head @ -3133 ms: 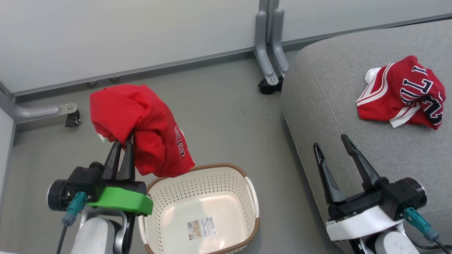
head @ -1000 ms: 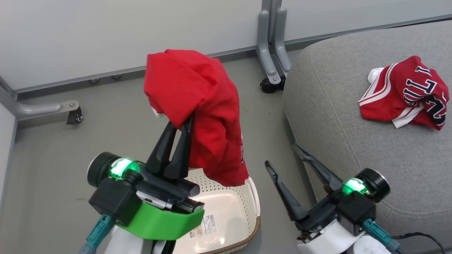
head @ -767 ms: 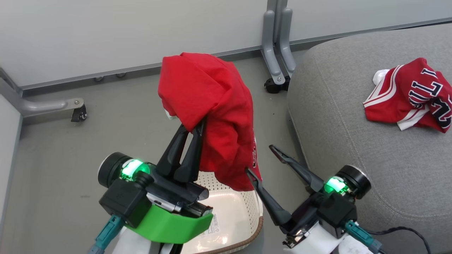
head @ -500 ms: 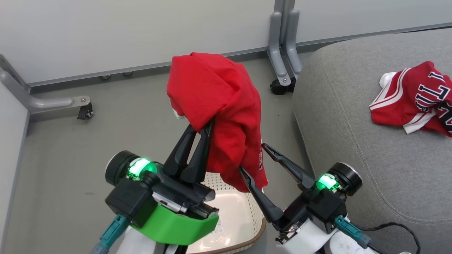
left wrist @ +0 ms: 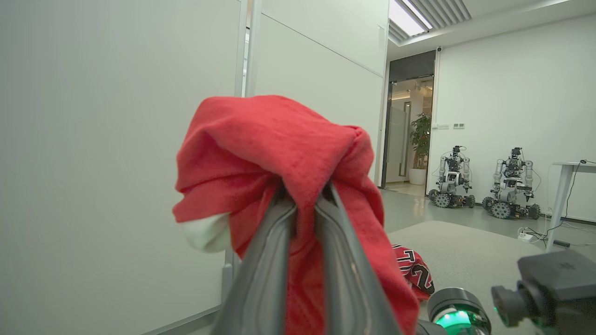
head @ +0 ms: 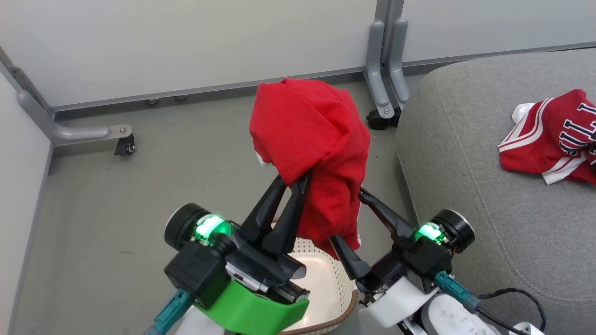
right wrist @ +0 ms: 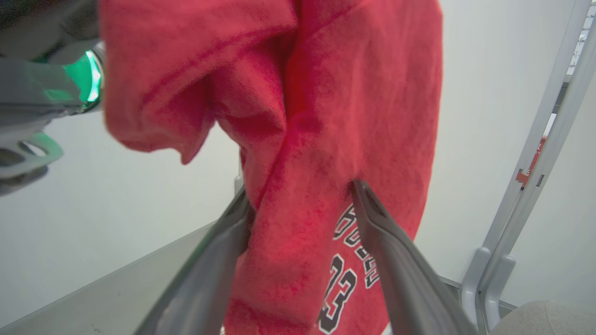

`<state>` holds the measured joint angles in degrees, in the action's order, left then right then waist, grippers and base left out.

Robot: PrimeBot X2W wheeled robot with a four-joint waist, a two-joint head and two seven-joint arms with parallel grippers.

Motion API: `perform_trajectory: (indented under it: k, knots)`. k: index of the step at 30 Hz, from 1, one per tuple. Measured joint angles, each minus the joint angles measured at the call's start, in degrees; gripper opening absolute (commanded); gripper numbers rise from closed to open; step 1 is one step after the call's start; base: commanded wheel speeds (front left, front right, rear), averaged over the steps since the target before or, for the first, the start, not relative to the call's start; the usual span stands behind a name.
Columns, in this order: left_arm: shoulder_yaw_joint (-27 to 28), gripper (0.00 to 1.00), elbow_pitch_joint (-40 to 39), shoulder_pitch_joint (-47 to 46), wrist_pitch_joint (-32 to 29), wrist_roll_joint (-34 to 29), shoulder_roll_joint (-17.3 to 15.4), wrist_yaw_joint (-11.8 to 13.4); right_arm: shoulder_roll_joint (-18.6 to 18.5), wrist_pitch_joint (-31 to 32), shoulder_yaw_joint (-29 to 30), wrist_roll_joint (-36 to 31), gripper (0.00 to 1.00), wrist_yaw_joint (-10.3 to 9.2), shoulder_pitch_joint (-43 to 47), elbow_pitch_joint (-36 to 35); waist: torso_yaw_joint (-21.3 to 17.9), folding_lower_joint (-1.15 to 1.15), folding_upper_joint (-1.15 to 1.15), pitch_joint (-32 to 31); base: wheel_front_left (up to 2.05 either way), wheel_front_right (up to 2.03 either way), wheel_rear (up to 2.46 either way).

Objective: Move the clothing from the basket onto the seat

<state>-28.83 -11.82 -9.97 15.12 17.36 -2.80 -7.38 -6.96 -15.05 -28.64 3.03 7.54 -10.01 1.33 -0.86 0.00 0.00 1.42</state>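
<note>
Fingers of the left gripper (head: pixel 294 177) point up and away, pinched on a red shirt (head: pixel 312 135) hanging above the basket (head: pixel 326 284). Right gripper (head: pixel 347 215) angles in from beside the seat (head: pixel 489 195), its fingers spread either side of the shirt's lower end. Jersey (head: pixel 549 139) lies on the seat.

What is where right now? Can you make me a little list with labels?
Left gripper: shut on the red shirt, lifted in the air
Right gripper: open, a finger either side of the shirt's hanging end
Basket: on the floor below the shirt, partly hidden
Striped jersey: lying on the seat
</note>
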Motion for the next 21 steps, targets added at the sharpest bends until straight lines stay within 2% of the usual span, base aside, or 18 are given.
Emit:
perform_trajectory:
  k: [18, 19, 20, 21]
  knots:
    - [-3.9, 0.00, 1.1, 0.5, 0.0, 0.3, 0.0, 0.0, 3.0, 0.0, 3.9, -2.6, 1.00, 0.00, -1.2, 3.8, 0.5, 0.00, 0.00, -0.8, 0.00, 0.00, 0.00]
    - [-4.0, 0.00, 1.2, 0.6, 0.0, 0.6, 0.0, 0.0, 3.1, 0.0, 3.9, -2.0, 0.45, 0.00, -1.2, 3.8, 0.5, 0.00, 0.00, -0.8, 0.00, 0.00, 0.00]
    - [-4.0, 0.00, 1.4, 0.6, 0.0, 0.9, 0.0, 0.0, 3.2, 0.0, 4.0, -1.7, 0.29, 0.00, -1.2, 3.9, 0.5, 0.00, 0.00, -0.8, 0.00, 0.00, 0.00]
    - [-4.5, 0.00, 1.6, 0.6, 0.0, 0.8, 0.0, 0.0, 3.3, 0.0, 4.2, -1.5, 0.00, 0.00, -1.2, 3.9, 0.5, 0.00, 0.00, -0.7, 0.00, 0.00, 0.00]
